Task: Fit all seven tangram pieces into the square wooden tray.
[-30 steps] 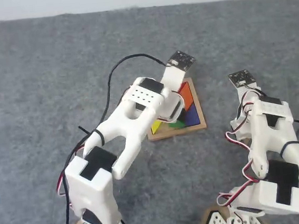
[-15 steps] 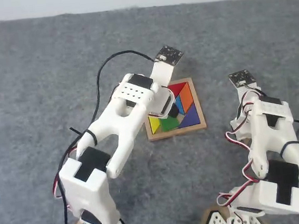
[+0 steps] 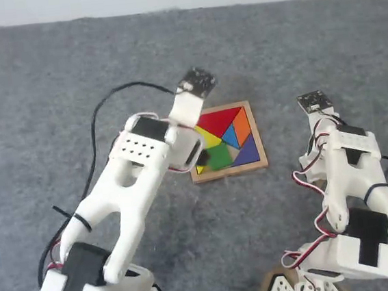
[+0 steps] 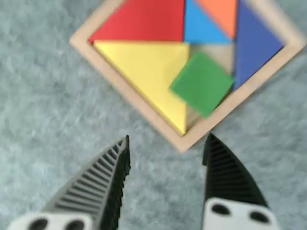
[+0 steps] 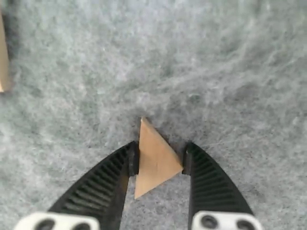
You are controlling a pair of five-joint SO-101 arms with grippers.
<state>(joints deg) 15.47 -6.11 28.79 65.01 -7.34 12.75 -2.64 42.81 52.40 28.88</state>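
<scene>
The square wooden tray [image 3: 229,170] [image 4: 144,112] lies mid-table on grey carpet. In it lie a red triangle [image 4: 144,21], a yellow triangle [image 4: 148,67], a small blue triangle [image 4: 204,28], an orange piece [image 4: 223,9] and a dark blue piece [image 4: 254,43]. A green square [image 4: 202,84] [image 3: 218,157] sits askew over a bare gap, not flush. My left gripper [image 4: 168,143] is open, just short of the tray's near corner, holding nothing. Off to the tray's side, my right gripper [image 5: 159,155] is shut on a plain wooden triangle [image 5: 154,163], low over the carpet.
The left arm [image 3: 140,157] stretches across the left half of the table to the tray's left edge. At the right stands the right arm [image 3: 347,165]. A strip of the tray's edge [image 5: 2,57] is in the right wrist view. Open carpet surrounds the tray.
The left arm has drawn back to the left and off the tray, uncovering the pieces; the green square now lies free in the tray. The right arm has kept still.
</scene>
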